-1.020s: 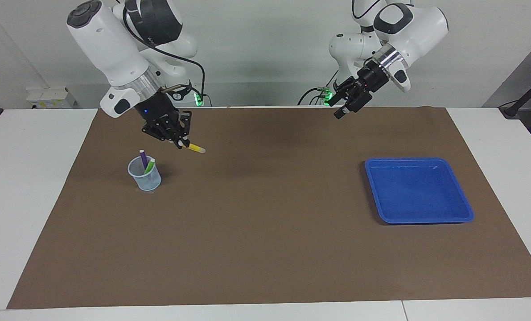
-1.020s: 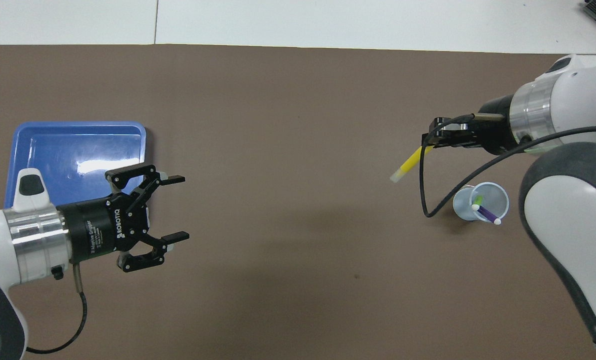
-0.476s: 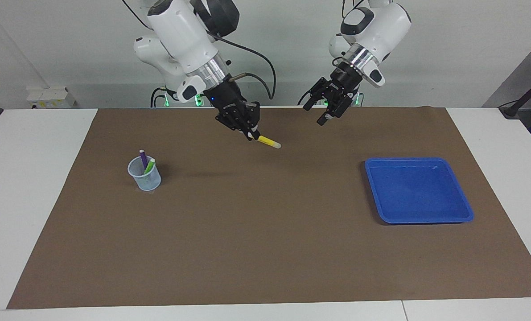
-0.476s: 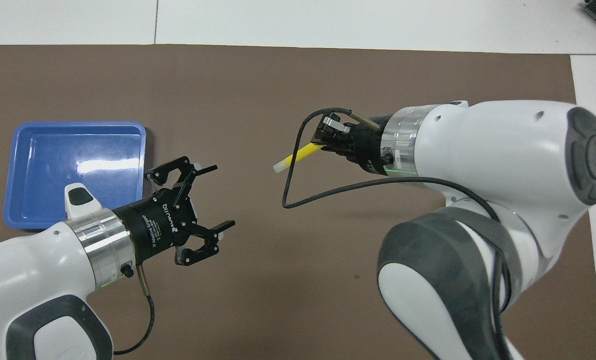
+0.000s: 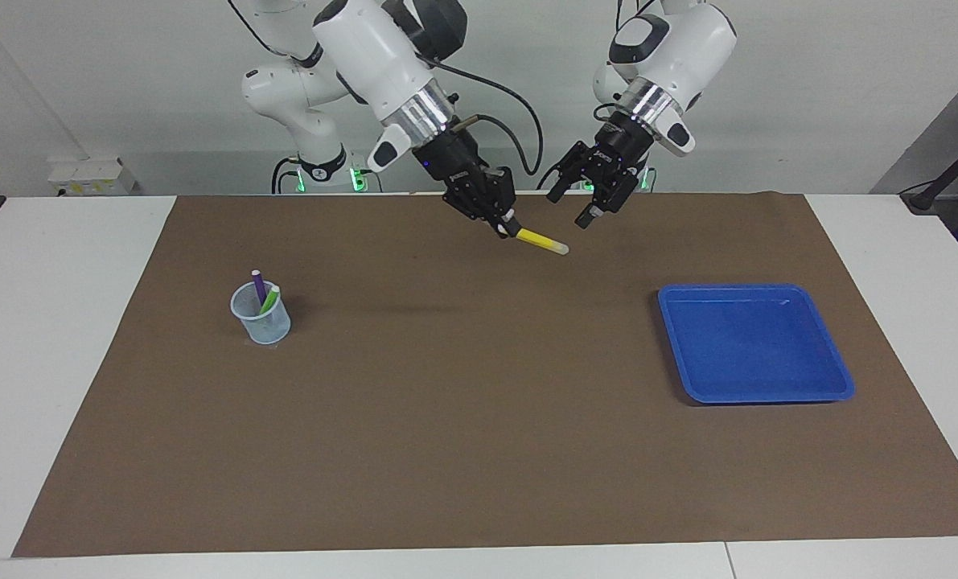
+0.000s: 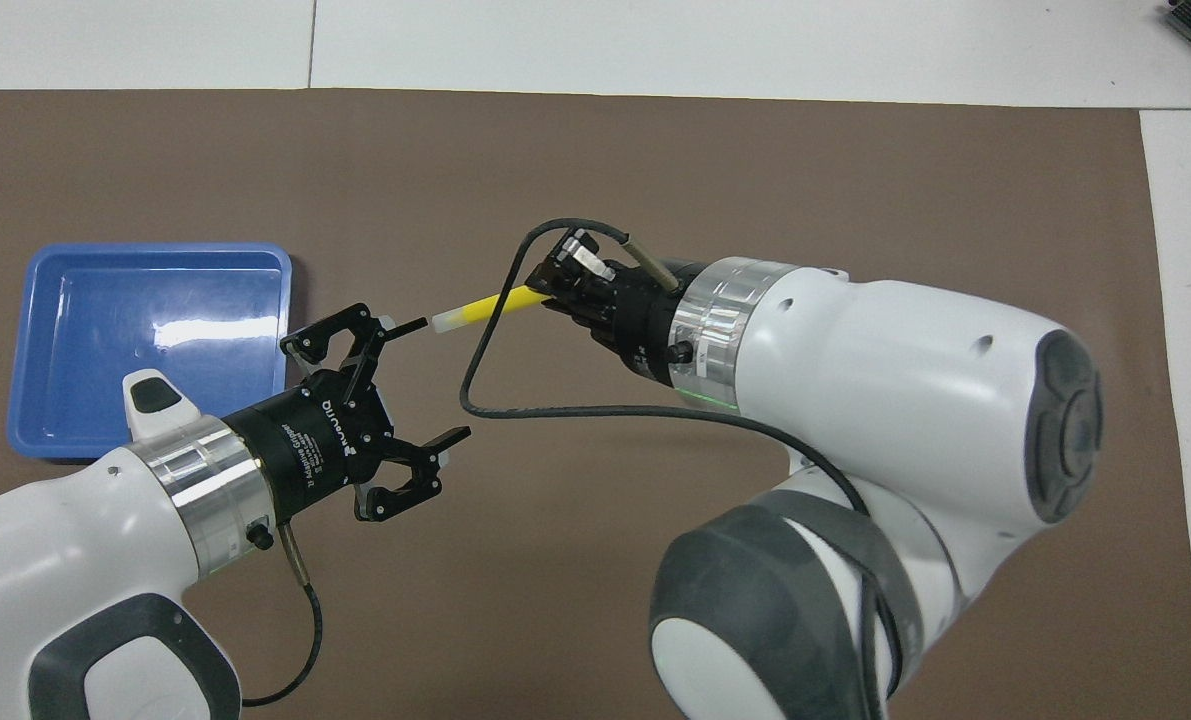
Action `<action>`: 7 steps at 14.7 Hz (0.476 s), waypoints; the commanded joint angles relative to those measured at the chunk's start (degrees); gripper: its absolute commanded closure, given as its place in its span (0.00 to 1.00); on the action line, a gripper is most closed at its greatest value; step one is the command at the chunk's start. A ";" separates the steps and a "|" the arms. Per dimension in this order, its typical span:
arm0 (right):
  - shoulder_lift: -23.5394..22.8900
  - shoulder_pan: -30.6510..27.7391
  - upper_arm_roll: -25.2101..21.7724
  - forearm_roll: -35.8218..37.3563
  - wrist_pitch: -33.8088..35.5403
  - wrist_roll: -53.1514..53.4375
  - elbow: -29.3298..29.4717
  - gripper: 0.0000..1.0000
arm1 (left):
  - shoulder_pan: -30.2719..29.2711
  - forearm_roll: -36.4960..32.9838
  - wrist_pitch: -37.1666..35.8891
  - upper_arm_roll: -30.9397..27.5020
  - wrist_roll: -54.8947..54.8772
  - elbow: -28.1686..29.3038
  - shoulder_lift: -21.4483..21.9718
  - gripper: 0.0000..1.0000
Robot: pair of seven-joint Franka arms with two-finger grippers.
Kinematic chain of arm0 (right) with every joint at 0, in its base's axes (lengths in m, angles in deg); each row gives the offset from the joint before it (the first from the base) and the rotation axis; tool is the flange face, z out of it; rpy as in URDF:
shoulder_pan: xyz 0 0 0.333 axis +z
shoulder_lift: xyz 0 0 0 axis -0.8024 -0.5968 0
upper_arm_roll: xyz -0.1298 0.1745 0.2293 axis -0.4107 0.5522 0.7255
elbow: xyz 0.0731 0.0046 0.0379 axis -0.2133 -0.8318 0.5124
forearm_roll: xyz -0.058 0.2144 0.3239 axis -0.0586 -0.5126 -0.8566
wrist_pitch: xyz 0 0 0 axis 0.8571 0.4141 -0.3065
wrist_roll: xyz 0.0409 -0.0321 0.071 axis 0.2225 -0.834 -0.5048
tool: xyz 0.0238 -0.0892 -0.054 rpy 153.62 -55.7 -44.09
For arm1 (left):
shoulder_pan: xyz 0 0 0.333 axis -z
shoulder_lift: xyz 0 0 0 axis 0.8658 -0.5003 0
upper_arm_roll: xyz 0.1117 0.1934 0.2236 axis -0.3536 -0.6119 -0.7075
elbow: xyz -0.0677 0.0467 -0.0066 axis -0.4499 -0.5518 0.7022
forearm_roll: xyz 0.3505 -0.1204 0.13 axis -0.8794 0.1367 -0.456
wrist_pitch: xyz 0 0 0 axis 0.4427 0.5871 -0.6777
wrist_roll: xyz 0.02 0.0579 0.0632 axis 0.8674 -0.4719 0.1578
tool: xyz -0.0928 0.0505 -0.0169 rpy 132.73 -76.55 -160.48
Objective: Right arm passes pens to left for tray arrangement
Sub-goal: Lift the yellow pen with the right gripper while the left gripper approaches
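One yellow pen (image 5: 541, 240) has travelled from beside the cup (image 5: 261, 314) to mid-mat, clenched in my right gripper (image 5: 501, 227); my left gripper (image 5: 581, 201) has swung in spread wide, so handover looks imminent, the tray (image 5: 840, 378) waiting near the left arm's edge.
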 commanded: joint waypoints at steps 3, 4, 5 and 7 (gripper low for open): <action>1.93 1.85 -0.12 -1.50 -2.22 2.07 -2.53 1.00 | -0.22 0.10 3.61 2.88 2.33 0.61 -0.23 0.00; 2.01 1.85 -0.12 -1.50 -2.13 1.98 -2.53 1.00 | -0.22 0.10 3.70 2.88 2.33 0.53 -0.32 0.00; 2.01 1.85 -0.12 -1.50 -2.13 1.98 -2.53 1.00 | -0.22 0.10 3.96 2.88 2.25 0.35 -0.58 0.01; 1.93 1.85 -0.12 -1.50 -2.22 1.89 -2.53 1.00 | -0.22 0.10 4.66 3.67 2.25 0.35 -0.67 0.08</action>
